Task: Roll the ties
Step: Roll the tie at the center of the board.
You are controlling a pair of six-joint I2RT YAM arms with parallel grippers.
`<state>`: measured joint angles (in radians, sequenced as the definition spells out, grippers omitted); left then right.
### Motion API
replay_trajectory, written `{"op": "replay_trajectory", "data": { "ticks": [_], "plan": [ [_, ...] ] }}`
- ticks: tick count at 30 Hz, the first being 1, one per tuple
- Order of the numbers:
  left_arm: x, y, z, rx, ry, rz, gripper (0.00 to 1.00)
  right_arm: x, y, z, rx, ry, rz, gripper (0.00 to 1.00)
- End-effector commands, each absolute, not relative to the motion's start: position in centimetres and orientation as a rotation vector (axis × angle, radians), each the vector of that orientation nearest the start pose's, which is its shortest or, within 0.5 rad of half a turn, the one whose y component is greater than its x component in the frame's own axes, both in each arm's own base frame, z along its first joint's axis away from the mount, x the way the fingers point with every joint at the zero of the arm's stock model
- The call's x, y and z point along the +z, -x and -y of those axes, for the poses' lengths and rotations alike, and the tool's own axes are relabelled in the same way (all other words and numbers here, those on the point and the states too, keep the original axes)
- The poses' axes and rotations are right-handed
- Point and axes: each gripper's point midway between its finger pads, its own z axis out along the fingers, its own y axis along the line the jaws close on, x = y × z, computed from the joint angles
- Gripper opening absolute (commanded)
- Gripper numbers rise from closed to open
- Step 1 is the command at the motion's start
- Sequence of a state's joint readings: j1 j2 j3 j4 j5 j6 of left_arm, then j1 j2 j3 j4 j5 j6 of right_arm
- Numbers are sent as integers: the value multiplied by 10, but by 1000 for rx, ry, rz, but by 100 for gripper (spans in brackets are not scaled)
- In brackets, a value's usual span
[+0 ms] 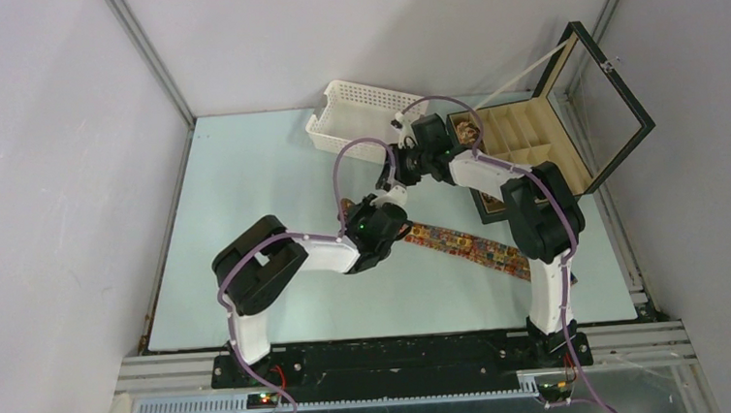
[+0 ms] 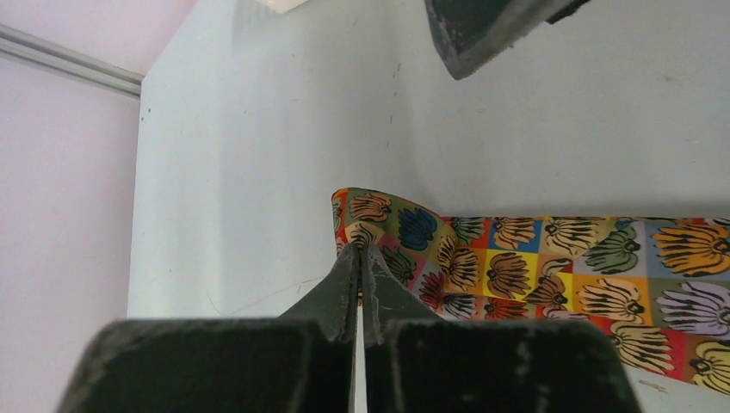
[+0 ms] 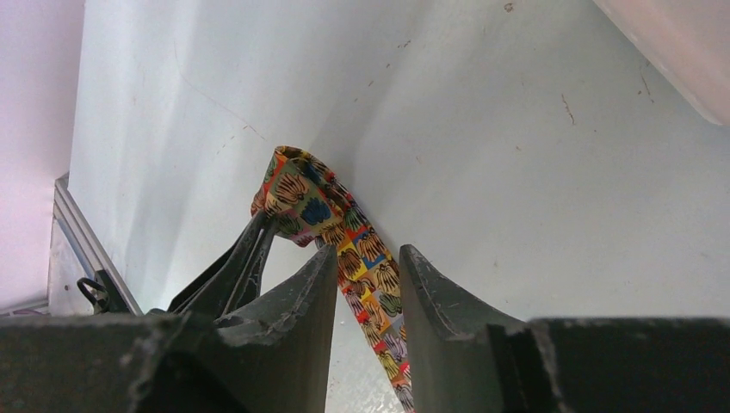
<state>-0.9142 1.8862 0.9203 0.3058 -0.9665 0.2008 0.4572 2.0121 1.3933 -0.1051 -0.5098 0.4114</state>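
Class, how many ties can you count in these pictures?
2. One patterned tie lies stretched across the table, its end pinched by the left gripper. A coiled tie appears to sit in the black box, beside the right arm. Others may be hidden there.

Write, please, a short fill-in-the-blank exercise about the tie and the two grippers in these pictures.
1. The left gripper is ___ on the folded end of the tie.
2. The right gripper has its jaws ___, with the tie lying beyond them.
3. In the top view, the white basket sits to the ___ of the black box.
Missing words: shut; open; left.
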Motion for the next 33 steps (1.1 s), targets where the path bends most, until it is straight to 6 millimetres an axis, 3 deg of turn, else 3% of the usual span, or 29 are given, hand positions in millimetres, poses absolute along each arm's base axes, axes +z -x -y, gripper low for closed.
{"op": "replay_trajectory", "data": {
  "ticks": [1,10,33],
  "plan": [
    [72,-363,236,617,-587,-1840,0,117,-418,-313,1046,357,-2278,36],
    [66,-358,243,607,-633,-1836,0,116,-414,-319,1111,411,-2305,42],
    [51,-349,269,453,-757,-1887,0,116,-415,-318,1096,430,-2334,45]
  ]
}}
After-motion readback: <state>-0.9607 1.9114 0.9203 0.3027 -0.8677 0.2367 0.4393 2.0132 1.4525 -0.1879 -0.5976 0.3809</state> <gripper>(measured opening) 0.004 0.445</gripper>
